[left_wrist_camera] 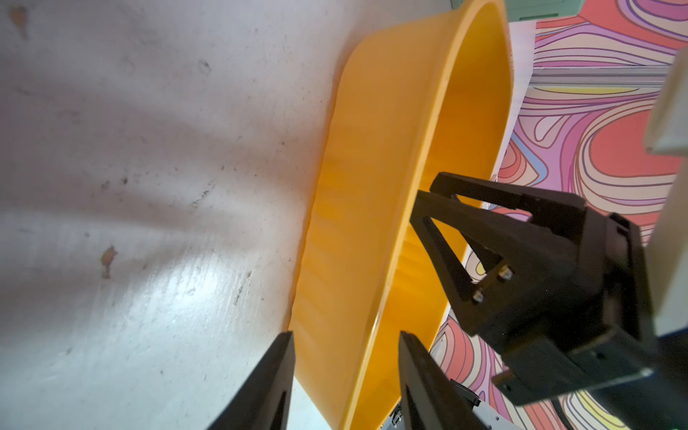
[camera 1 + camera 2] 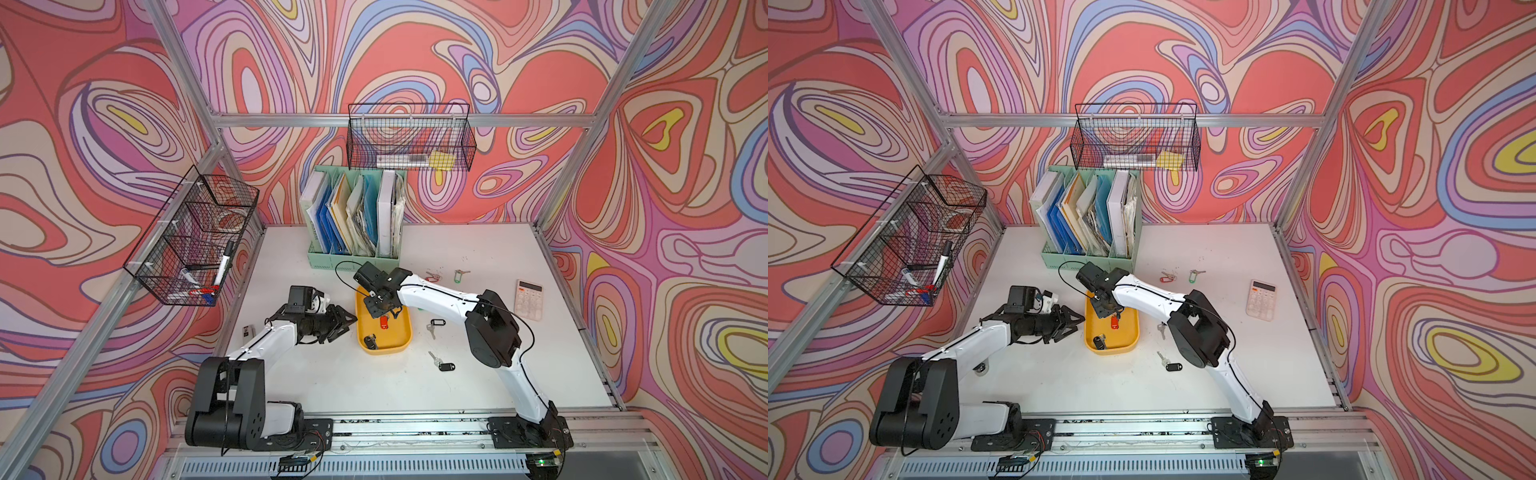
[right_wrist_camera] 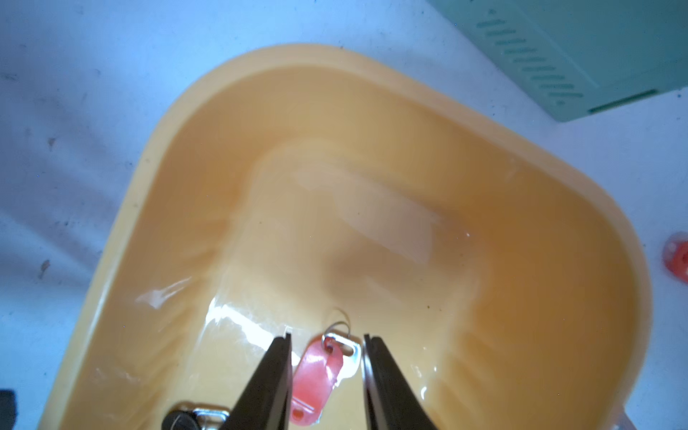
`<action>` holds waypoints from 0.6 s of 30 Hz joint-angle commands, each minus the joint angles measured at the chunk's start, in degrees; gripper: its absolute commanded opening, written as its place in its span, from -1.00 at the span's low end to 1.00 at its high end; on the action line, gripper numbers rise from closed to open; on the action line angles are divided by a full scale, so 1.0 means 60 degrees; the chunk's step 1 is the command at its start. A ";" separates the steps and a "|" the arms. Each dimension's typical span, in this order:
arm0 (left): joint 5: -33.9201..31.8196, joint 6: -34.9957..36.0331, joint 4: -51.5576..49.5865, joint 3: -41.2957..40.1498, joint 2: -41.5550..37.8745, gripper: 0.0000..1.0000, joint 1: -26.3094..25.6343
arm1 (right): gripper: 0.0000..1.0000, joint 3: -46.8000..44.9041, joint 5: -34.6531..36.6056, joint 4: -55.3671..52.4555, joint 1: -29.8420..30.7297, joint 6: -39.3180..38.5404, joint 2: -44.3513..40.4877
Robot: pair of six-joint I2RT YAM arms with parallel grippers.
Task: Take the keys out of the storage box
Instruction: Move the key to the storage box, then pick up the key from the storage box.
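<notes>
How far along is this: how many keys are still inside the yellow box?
2. A red-tagged key lies mid-box between the open fingers of the right gripper; a black-tagged key sits by the near wall of the storage box. More may hide under the gripper.

Below the right pincer (image 3: 327, 337), glossy, smooth yellow plastic of the storage box (image 3: 372, 167), with bright glints on its floor. Between that pincer's matt black fingers (image 3: 268, 379), one of the keys (image 3: 316, 376): shiny red plastic tag, bright bare metal ring and head. Beside the same pincer, a black-tagged key (image 3: 182, 420) in glossy plastic and polished metal. Ahead of the left pincer (image 1: 346, 335), the box's outer wall, duller, with a satin sheen. Around both pincers, the white desk (image 1: 149, 186): smooth, faintly shiny, scuffed and speckled with stains. Beyond the right pincer, matt mint plastic of the file organiser (image 3: 577, 56).
</notes>
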 commanded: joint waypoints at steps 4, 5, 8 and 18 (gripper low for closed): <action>-0.0055 0.0216 -0.0277 0.0179 -0.0124 0.01 -0.0059 | -0.30 0.0035 0.0135 -0.0288 -0.0032 0.0324 0.0387; -0.0049 0.0215 -0.0279 0.0182 -0.0125 0.02 -0.0058 | -0.31 0.0008 0.0132 -0.0281 -0.0024 0.0345 0.0401; -0.0048 0.0201 -0.0279 0.0182 -0.0124 0.02 -0.0059 | -0.39 -0.0071 0.0131 -0.0218 -0.0023 0.0435 0.0460; -0.0062 0.0232 -0.0395 0.0222 -0.0213 0.02 -0.0059 | -0.47 -0.0072 -0.0028 -0.0254 -0.0024 0.0625 0.0673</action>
